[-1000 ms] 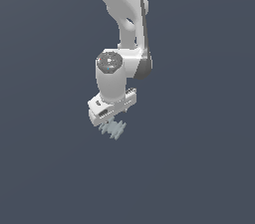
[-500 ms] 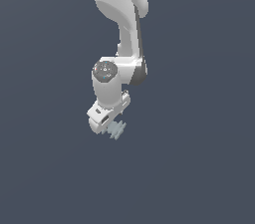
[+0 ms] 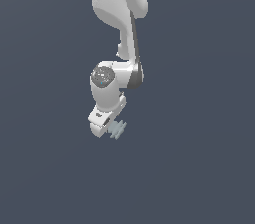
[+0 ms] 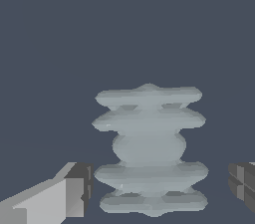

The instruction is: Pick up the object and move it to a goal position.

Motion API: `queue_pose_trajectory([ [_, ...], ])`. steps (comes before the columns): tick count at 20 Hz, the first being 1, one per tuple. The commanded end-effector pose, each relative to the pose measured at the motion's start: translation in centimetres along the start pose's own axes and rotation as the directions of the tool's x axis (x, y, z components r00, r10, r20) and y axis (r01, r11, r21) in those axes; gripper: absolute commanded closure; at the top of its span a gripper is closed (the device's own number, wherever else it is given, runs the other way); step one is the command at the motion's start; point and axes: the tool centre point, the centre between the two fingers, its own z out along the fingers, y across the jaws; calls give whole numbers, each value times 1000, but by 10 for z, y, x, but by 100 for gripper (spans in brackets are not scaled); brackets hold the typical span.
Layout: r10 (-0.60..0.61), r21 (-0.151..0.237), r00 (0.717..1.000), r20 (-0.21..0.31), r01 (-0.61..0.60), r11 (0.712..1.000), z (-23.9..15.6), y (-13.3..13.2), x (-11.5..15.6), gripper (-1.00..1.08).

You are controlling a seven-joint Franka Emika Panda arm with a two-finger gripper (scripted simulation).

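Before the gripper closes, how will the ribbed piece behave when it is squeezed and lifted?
The ribbed piece looks rigid, so probably it will not bend. Its thin fins give the fingers uneven contact, so it may twist. It is narrower than the open gripper, so likely light.

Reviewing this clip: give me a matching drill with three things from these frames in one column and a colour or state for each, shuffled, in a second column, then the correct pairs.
Column one:
1. ribbed piece
2. gripper
3. floor

Column two:
A. plain dark slate blue-grey
B. open, one finger on each side of the piece with gaps showing
C. pale grey-blue, with several thin fins

Pairs: 1-C, 2-B, 3-A
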Motion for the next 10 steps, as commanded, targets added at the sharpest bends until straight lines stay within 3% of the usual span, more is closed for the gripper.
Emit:
queue_pose_trajectory([
  [1,-24,0,1000,-2,24,1000,2,1,-1,-92],
  [10,-35,0,999,-2,35,999,7,1,-1,-92],
])
